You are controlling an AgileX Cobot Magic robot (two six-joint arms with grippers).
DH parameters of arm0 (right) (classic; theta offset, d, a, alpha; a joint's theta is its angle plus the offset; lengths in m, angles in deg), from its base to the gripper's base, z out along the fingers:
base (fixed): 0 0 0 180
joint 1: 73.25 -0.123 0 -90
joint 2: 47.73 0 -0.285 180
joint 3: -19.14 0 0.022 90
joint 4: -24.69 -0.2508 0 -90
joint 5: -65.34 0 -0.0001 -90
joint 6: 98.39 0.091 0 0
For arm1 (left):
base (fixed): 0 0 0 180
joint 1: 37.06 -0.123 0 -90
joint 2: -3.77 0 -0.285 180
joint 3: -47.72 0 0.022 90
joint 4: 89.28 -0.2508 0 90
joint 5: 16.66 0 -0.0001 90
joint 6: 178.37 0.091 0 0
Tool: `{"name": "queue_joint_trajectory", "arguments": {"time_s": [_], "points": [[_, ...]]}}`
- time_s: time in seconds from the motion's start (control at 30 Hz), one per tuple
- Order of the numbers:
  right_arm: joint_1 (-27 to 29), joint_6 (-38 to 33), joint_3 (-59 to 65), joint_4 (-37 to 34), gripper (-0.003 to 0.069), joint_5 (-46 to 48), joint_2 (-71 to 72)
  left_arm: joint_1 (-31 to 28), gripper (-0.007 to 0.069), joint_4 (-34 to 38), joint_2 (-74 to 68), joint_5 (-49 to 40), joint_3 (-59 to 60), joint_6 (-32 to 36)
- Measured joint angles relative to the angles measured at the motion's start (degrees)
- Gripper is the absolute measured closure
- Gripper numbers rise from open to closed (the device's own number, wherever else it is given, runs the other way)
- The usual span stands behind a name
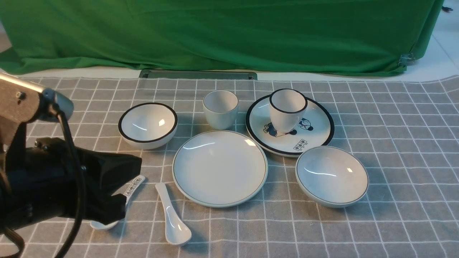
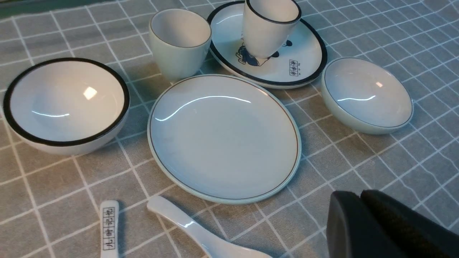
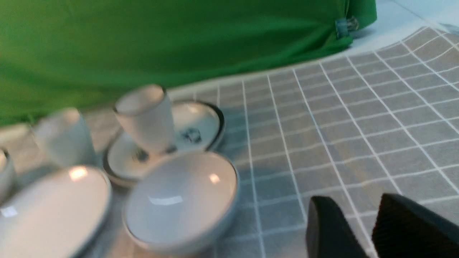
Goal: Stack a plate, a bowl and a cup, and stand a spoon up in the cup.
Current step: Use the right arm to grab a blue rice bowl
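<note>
Hanging across the back of the room, a green drape (image 1: 229, 32) is falling in soft folds to the bench (image 1: 322, 76), and a metal clip (image 1: 407, 57) is pinching it at the right corner. A grey cloth (image 1: 394, 143) with a white grid is covering the bench, wrinkling slightly, and a narrow grey-green frame (image 1: 197, 74) is lying at the foot of the drape.

The plate (image 1: 219, 168) is sitting flat in the middle of the cloth. The cup (image 1: 220, 108) is standing upright just behind it, and the bowl (image 1: 331, 175) is resting just to its right. The spoon (image 1: 172, 216) is lying to the plate's left, its scoop pointing toward the near edge.

A black-rimmed bowl (image 1: 147, 124) is sitting to the left of the cup. To the cup's right, a cartoon plate (image 1: 319, 129) is carrying a black-rimmed cup (image 1: 287, 109). A printed spoon (image 1: 132, 186) is lying beside the plain one, partly hidden under the left arm.

The left gripper (image 2: 362, 211) is hovering over the near left of the cloth with its fingers pressed together. The right gripper (image 3: 369, 222) is appearing only in its own wrist view, near the bowl, its fingers standing apart with just the cloth showing between them.
</note>
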Motion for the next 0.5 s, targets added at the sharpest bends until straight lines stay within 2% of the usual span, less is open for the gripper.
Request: {"name": "queue_joint_trajectory", "arguments": {"time_s": [0.03,0.1,0.13,0.23,0.33,0.37,0.4,0.5], "points": [[0.0,4.6,0.0,-0.3,0.0417,-3.0,0.0,0.0,0.0607,-0.7,0.0,0.0,0.0,0.0],[0.0,7.7,0.0,-0.5,0.0417,-4.9,0.0,0.0,0.0607,-1.0,0.0,0.0,0.0,0.0],[0.0,11.4,0.0,-0.7,0.0417,-6.7,0.0,0.0,0.0607,-1.2,0.0,0.0,0.0,0.0],[-1.2,14.1,-3.0,-0.9,0.0454,-1.6,-1.8,0.0,0.0607,-0.9,0.0,0.0,0.0,0.0],[-4.4,5.5,-14.2,-1.1,0.0501,11.5,-10.2,0.0,0.0607,0.3,0.0,0.1,0.0,0.0],[-4.8,4.8,-15.0,-1.1,0.0502,12.4,-11.0,0.0,0.0607,0.3,0.0,0.1,0.0,0.0],[-6.2,0.1,-21.2,-0.9,0.0508,18.9,-16.8,0.0,0.0607,0.3,0.0,0.1,0.0,0.0],[-9.0,-6.3,-32.0,0.0,0.0511,30.6,-27.9,0.0,0.0607,0.3,0.0,0.1,0.0,0.0]]}}
